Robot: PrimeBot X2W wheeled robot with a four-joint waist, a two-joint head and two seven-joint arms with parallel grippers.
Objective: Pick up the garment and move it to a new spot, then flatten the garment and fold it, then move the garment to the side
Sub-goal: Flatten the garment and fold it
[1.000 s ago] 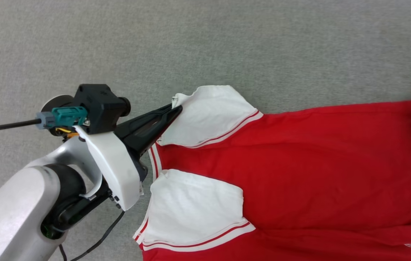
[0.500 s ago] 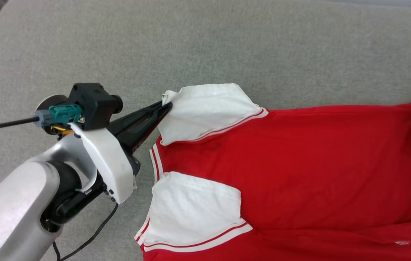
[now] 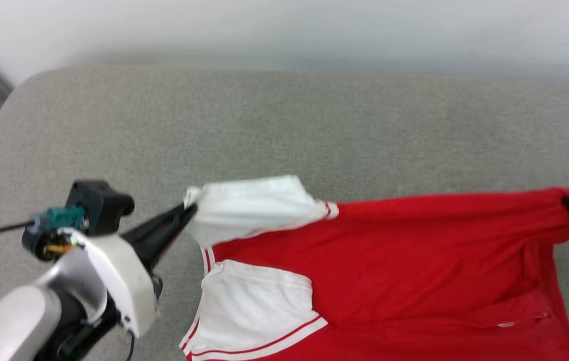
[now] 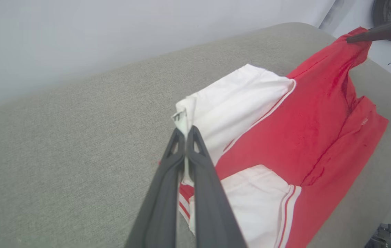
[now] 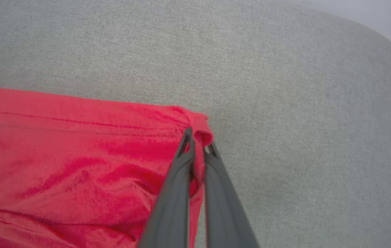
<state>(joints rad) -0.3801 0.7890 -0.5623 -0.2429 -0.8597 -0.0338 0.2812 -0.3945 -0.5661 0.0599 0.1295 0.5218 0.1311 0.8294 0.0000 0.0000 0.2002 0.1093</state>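
Observation:
The garment is a red shirt with white sleeves, lying front side up on the grey cushion; no lettering shows. My left gripper is shut on the corner of the far white sleeve, lifting it; the wrist view shows the same pinch by the left gripper on the sleeve. My right gripper is shut on the far red hem corner at the right edge. In its wrist view the right gripper pinches that red corner of the garment. The near sleeve lies flat.
The grey fabric cushion stretches behind and left of the shirt, with a rounded left corner and a pale wall beyond its far edge. The cushion's right edge curves down past the hem corner.
The head camera has tilted up, bringing the wall into view. Both pinched corners have risen, and the far edge of the shirt now hangs taut between the grippers.

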